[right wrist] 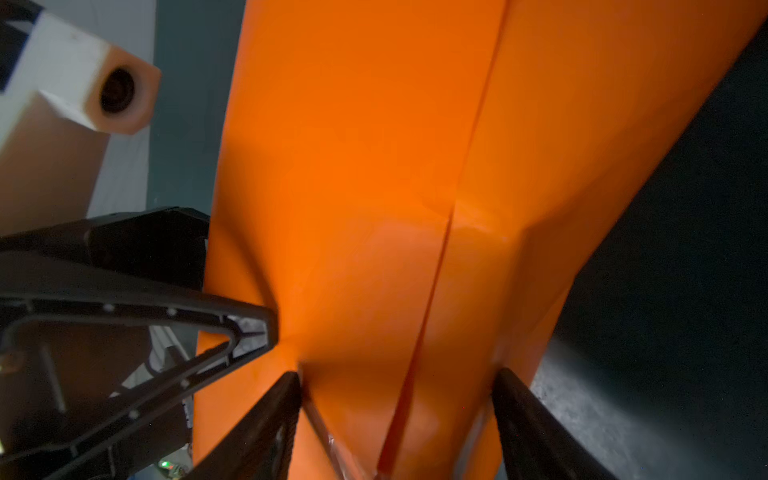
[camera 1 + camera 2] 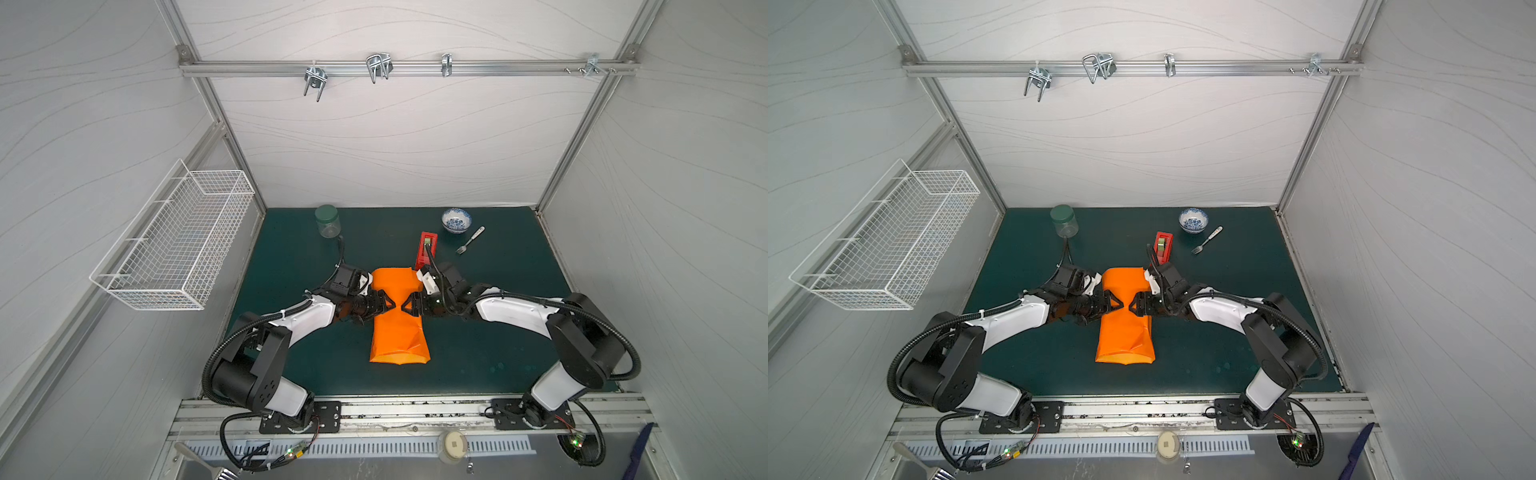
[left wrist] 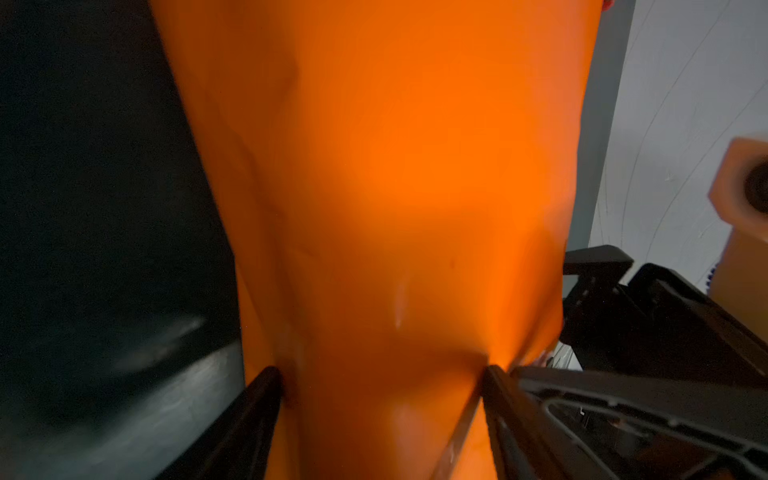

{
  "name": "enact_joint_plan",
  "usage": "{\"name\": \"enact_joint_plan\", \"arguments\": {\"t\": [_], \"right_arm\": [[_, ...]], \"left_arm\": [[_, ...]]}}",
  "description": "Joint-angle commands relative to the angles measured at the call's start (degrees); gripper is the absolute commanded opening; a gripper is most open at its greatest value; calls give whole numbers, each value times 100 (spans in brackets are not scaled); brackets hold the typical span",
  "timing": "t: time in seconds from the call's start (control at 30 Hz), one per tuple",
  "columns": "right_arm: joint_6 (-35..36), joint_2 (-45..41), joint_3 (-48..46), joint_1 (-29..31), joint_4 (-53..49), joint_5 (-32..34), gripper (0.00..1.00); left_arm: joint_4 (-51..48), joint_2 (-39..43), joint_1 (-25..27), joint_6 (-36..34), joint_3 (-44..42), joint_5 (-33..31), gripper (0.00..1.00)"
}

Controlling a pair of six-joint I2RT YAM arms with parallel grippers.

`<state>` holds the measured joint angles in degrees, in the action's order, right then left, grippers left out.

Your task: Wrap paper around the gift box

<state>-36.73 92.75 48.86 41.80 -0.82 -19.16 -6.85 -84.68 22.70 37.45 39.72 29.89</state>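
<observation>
**Left gripper** (image 2: 388, 305): jaws spread wide, nothing clamped between them. In the left wrist view both fingertips (image 3: 270, 384) rest against the top of the paper.

**Right gripper** (image 2: 405, 306): jaws likewise wide apart and gripping nothing. Its fingertips (image 1: 505, 380) rest against the paper, nose to nose with the left gripper and just short of touching it.

**Paper** (image 2: 399, 336): orange, folded over into one long band. It lies directly under both grippers and runs out past them on either side, with its end toward the arm bases creased. An overlapping edge passes between the right gripper's fingers.

**Gift box**: hidden under the paper, so its exact place cannot be told.

**Tape dispenser** (image 2: 427, 249): red, just behind the right gripper's wrist, on the mat (image 2: 498, 332).

**Fork** (image 2: 470, 240) and **bowl** (image 2: 456, 220): further beyond the right gripper, past the dispenser.

**Jar** (image 2: 327, 222): green lid, well beyond the left gripper's wrist.
</observation>
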Motion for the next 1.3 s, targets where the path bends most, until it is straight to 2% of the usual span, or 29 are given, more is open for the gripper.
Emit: {"name": "enact_joint_plan", "arguments": {"t": [0.0,0.1,0.2,0.4,0.67,0.83,0.93,1.1,1.17,1.27], "right_arm": [[-126,-276,-213,-439,363,-904,81],[175,-862,-413,-636,-36,-789,88],[-18,-953,-674,-629,244,-871,89],[-145,-310,-226,-366,567,-864,85],[-245,466,493,-113,708,-923,81],[-245,991,1017,-96,728,-996,80],[16,1111,1331,-161,414,-912,80],[795,490,1152,-426,-318,-813,87],[1211,68,916,-414,-691,-662,93],[1537,-488,444,-218,-940,-527,96]], "left_arm": [[-385,-71,68,220,27,-87,80],[-375,84,53,376,194,-73,83],[-420,311,-33,459,272,-63,85],[-543,703,-178,493,94,-53,89],[-378,535,-178,614,73,272,80],[-457,410,-354,534,192,-25,80],[-539,246,-504,456,360,-166,80],[-795,703,-519,359,357,-360,83],[-976,1096,-521,292,198,-502,85],[-1150,1735,-513,295,-157,-541,87]]}}
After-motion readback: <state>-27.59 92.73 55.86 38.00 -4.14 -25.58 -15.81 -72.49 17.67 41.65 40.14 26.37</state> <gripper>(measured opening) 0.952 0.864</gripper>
